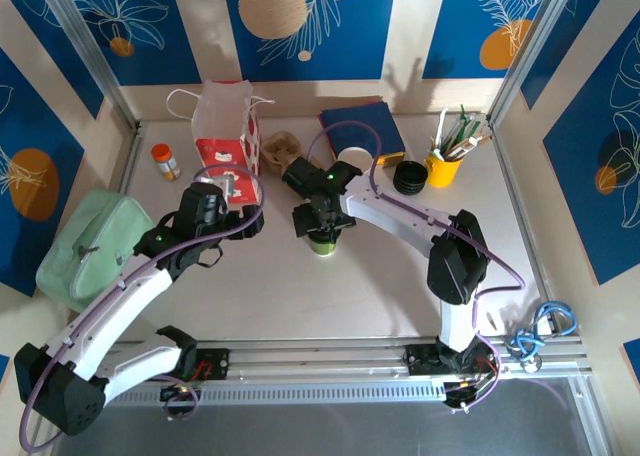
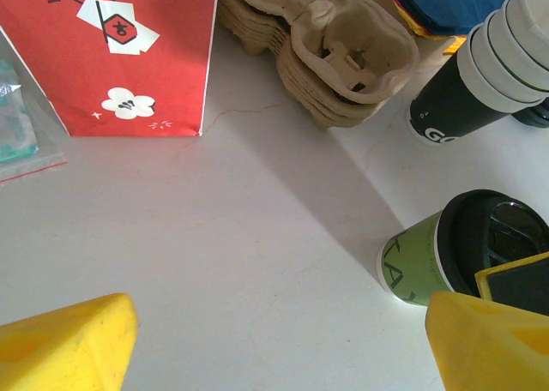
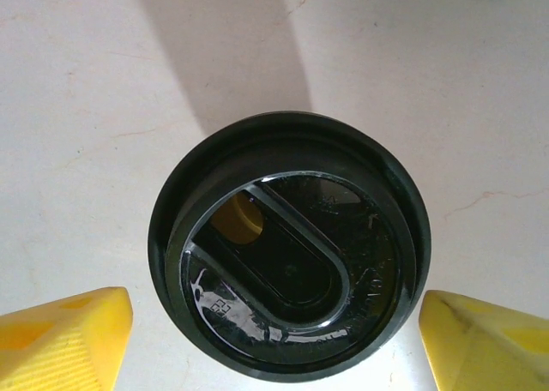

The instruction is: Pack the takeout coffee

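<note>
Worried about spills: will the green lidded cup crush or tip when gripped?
The green cup looks like paper, so it may dent. Its black lid probably stiffens the rim. Standing upright, it could tip if pushed high.

Green cup (image 2: 410,269), black lid (image 3: 287,245), red bag (image 2: 163,74), brown carrier (image 2: 343,52)

From above, the left arm (image 1: 130,296) slants from its base at 7 o'clock toward 1 o'clock, ending in the left claw (image 1: 215,204) left of centre. In the left wrist view its yellow fingertips (image 2: 69,339) stand wide apart. The right arm (image 1: 455,261) rises from 5 o'clock, bends at the elbow and stretches toward 10 o'clock. The right claw (image 1: 322,221) points straight down at centre, jaws spread.
</note>
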### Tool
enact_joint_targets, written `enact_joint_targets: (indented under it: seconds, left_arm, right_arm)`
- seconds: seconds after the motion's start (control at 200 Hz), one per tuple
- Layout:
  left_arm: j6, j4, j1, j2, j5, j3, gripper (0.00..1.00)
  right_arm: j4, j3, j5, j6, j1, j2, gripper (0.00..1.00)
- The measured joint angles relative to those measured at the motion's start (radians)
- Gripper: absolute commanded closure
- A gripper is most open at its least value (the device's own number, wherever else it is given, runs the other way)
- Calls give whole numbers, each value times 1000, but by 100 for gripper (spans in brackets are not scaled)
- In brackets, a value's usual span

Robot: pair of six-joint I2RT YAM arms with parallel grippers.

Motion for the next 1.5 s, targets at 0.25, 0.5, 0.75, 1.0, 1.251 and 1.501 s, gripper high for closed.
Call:
enact_joint_targets:
  seconds: [0.25,0.5,0.75,1.0,1.251,1.501]
  left_arm:
    - [-1,0,0,0,0,-1,13]
    - [-2,1,0,0,8,-7,13]
    - [-2,2,0,0,20,-14,13]
    - [-2,2,0,0,26,-17,13]
    - [-2,3,0,6,26,-17,12]
    - [-2,10,0,20,28,-17,12]
  right_arm:
    - [-5,9,-1,0,-8,16,19]
    - [-5,9,-2,0,-14,27,20]
    - [-4,9,-13,0,-23,31,24]
    - [-4,9,-28,0,-29,38,19]
    - [-8,15,-32,0,-30,51,23]
    - [-8,17,-32,-5,-33,51,27]
